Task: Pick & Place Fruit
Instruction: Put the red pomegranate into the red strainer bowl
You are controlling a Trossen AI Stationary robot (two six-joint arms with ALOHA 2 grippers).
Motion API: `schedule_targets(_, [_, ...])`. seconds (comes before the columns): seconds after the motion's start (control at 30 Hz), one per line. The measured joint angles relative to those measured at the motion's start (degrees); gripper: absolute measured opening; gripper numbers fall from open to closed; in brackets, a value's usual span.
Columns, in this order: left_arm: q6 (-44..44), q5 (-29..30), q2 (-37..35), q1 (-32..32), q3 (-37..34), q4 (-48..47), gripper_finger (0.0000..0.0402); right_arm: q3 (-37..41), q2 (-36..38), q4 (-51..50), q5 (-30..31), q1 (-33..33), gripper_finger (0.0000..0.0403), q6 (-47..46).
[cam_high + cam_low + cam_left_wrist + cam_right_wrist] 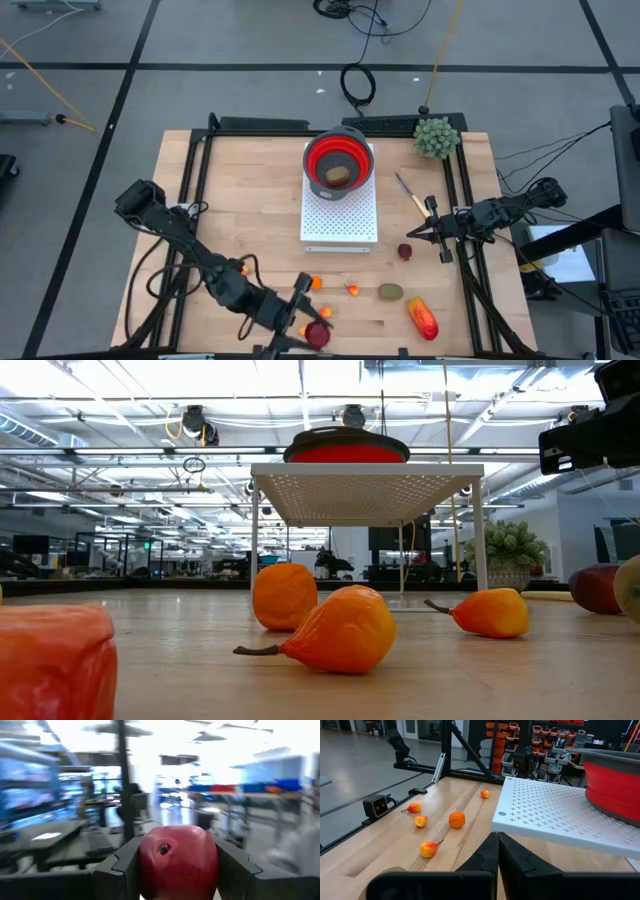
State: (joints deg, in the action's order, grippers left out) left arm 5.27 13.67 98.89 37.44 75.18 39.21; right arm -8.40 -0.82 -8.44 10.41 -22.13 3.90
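Left gripper [177,870] clamped on a red apple [178,862], near the tabletop's front edge.
Next, judged: carry it to the red bowl [339,160]; right gripper [497,851] waits closed, empty.

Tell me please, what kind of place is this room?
Probably a robotics lab or workshop: a wooden table in a dark frame, cables on a grey floor, and parts shelves behind it.
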Motion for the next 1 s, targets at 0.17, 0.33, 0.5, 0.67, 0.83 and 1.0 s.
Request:
schedule_targets(0.17, [-5.7,8.2,0.0,-0.6,0.0,3.1,0.0205,0.0,0.0,0.0,0.0,0.0,0.0000,0.0])
schedule_targets(0.33, [-9.5,11.0,0.0,-1.7,0.0,5.1,0.0195,0.0,0.0,0.0,0.0,0.0,0.0000,0.0])
schedule_targets(0.5, [-13.0,11.3,0.0,-2.9,0.0,5.0,0.0183,0.0,0.0,0.0,0.0,0.0,0.0000,0.0])
schedule_targets(0.67, [-13.2,11.4,0.0,-3.1,0.0,4.2,0.0196,0.0,0.0,0.0,0.0,0.0,0.0000,0.0])
schedule_targets(0.83, [-12.9,17.4,0.0,-3.1,0.0,-2.6,0.0204,0.0,0.0,0.0,0.0,0.0,0.0000,0.0])
schedule_targets(1.0, [-8.8,33.1,0.0,-3.1,0.0,-11.2,0.0198,0.0,0.0,0.0,0.0,0.0,0.0000,0.0])
